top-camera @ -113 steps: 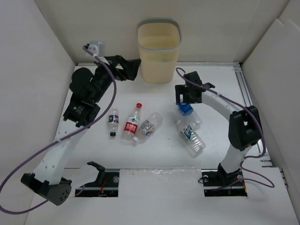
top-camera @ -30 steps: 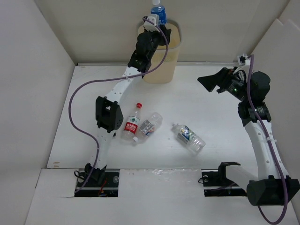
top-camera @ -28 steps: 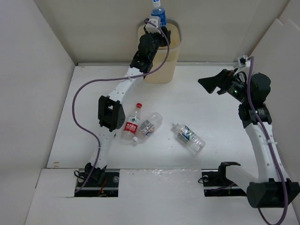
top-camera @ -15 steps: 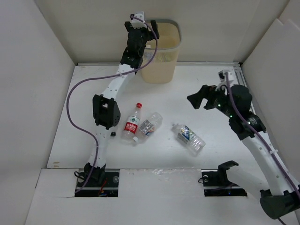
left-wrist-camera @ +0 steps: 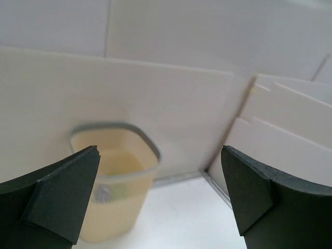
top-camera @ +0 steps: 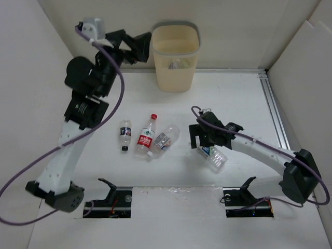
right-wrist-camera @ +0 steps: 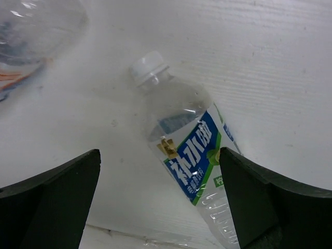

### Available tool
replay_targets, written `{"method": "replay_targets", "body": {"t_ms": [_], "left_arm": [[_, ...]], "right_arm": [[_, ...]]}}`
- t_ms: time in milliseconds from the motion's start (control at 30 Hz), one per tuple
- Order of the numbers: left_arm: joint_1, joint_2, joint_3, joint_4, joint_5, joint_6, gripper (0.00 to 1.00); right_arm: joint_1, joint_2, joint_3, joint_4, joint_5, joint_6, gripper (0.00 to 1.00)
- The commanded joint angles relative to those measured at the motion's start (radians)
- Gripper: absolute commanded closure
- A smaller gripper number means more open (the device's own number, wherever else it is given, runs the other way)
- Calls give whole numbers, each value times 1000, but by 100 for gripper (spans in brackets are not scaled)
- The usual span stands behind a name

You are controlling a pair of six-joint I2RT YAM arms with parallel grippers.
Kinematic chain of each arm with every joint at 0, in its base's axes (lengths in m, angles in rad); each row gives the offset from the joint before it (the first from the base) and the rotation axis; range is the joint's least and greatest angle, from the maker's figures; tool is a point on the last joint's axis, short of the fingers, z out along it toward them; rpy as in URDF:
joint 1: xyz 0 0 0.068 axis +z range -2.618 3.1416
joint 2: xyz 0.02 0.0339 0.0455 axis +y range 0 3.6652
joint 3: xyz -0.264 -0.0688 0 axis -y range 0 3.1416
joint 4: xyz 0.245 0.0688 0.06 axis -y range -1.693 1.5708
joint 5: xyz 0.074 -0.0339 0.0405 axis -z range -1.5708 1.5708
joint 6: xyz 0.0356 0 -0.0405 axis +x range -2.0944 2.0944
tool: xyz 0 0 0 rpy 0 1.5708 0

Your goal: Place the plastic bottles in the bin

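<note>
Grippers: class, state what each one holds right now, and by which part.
Nothing is held. The left gripper stands open and empty near the bin; the right gripper hangs open above a blue-labelled bottle.

The white table (top-camera: 244, 104) carries the bin (top-camera: 176, 72) and four lying bottles (top-camera: 147, 136).

Four plastic bottles (top-camera: 147, 136) on the table: a blue-labelled bottle (top-camera: 215, 156) under the right claw (top-camera: 201, 142), three more off to its side. One bin (top-camera: 176, 57).

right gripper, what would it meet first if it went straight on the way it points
Most likely the blue-labelled bottle lying on the table, off centre, toward the right gripper's right-hand finger.
</note>
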Motion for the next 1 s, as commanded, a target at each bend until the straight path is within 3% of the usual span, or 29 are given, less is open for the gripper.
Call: {"method": "replay_targets", "body": {"t_ms": [0,100,200,300,400,433,500,533,567,600,767,800,967], "left_arm": [[-1,-91,-233,-75,121,-121,0],[-1,-205,-383,-25,184,-163,0],[-23,-237,-408,-52,204,-163,0],[-138,-228,-405,-101,21,-113,0],[-221,-205,-394,-111,-13,-103,0],[-222,-205,-405,-111,-13,-114,0],[-222,-196,-423,-100,-13,-125,0],[-222,-184,-436,-100,-13,-125,0],[-222,-184,-446,-91,-13,-125,0],[-222,-173,-446,-91,-13,-125,0],[-222,-164,-502,-45,60,-154,0],[-222,-164,-524,-29,88,-154,0],[-222,-162,-558,67,319,-163,0]], "right_arm": [[16,32,-31,-13,116,89,0],[16,69,-51,-2,160,98,0],[16,110,-51,8,160,98,0],[16,171,-71,44,137,98,0],[37,233,-82,85,117,98,8],[37,247,-91,103,107,107,22],[37,268,-100,117,98,107,34],[37,268,-100,117,97,107,45],[37,268,-100,117,113,117,76],[37,252,-91,99,123,130,87],[3,106,-7,-21,238,153,91],[-13,33,9,-51,239,138,98],[-158,-202,157,-107,182,36,100]]}}
